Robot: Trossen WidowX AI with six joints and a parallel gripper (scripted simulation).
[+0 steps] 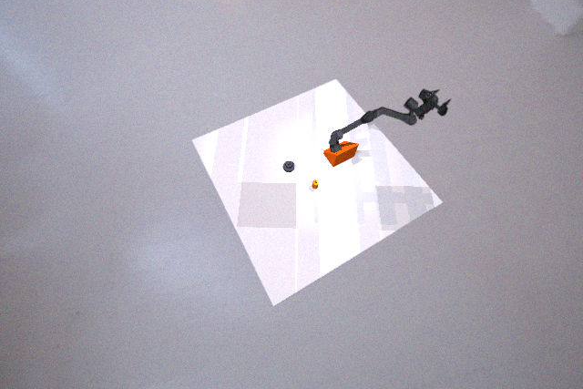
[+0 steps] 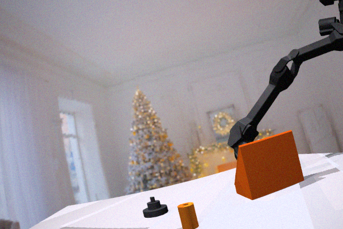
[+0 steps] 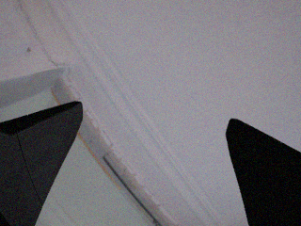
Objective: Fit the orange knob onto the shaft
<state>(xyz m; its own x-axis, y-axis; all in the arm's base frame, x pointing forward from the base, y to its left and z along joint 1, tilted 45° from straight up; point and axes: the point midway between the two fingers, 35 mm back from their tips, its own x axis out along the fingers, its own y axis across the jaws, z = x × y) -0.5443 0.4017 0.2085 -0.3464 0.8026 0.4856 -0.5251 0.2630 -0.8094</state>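
The orange knob (image 1: 314, 184) (image 2: 188, 216) stands upright on the white table, with its hole facing up. The dark round pedestal (image 1: 288, 167) (image 2: 155, 211) stands a short way from it, and its thin shaft (image 2: 151, 199) points up with nothing on it. The shaft's flat side cannot be made out. My gripper (image 1: 444, 95) (image 3: 156, 119) is open and empty, its two dark fingers wide apart in the wrist view. It is raised high and far from both knob and pedestal, pointing away from them. The exterior view shows only part of it at the upper right edge.
A large orange wedge-shaped block (image 1: 345, 155) (image 2: 271, 165) stands on the table (image 1: 339, 252) beside the arm's base. The knob and pedestal are on the other side of this block from the raised gripper. Shadows and paler patches cross the table top.
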